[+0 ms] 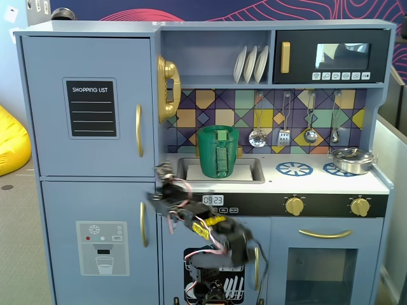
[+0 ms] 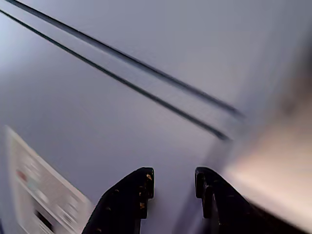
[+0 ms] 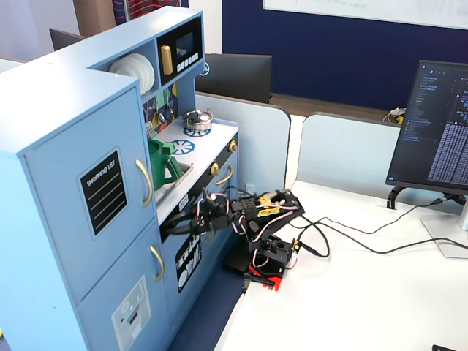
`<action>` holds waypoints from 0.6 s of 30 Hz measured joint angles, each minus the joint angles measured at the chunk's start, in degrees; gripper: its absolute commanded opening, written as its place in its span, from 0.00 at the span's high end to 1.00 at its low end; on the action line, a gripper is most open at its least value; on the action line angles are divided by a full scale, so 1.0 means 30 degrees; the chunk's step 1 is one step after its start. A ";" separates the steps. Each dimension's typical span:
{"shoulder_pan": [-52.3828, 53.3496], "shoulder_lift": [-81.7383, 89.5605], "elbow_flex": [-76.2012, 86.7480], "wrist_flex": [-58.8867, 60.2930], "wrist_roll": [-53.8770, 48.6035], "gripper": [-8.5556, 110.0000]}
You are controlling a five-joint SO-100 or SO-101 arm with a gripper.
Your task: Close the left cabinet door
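The left cabinet door [image 1: 89, 57] is light blue with a black "SHOPPING LIST" panel [image 1: 93, 108] and a gold handle [image 1: 138, 130]. It lies flush with the cabinet front in both fixed views, and it also shows from the side [image 3: 73, 153]. My gripper [image 1: 161, 175] hangs blurred just right of the door's lower corner, in front of the control strip below the sink. In a fixed view my gripper [image 3: 168, 228] points at the cabinet front. In the wrist view my gripper [image 2: 174, 181] has its jaws apart with nothing between them, close to a blue panel crossed by dark seams.
A green pitcher [image 1: 218, 151] stands in the sink. A gold toy phone [image 1: 167, 88] hangs beside the door. A steel pot [image 1: 351, 160] sits on the counter right. The arm's base [image 3: 267, 256] stands on the white desk [image 3: 351, 292], with a monitor [image 3: 439, 124] at the right.
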 measured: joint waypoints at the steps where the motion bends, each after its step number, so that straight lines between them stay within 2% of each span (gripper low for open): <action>1: 0.0937 0.1230 0.0439 0.1582 0.0176 0.93; 7: 0.6299 0.6885 0.3252 1.0723 0.0557 0.93; 13: 1.0283 0.7969 0.5156 1.6992 0.0645 0.93; 18: 1.1660 0.8291 0.5244 2.2793 0.1934 0.93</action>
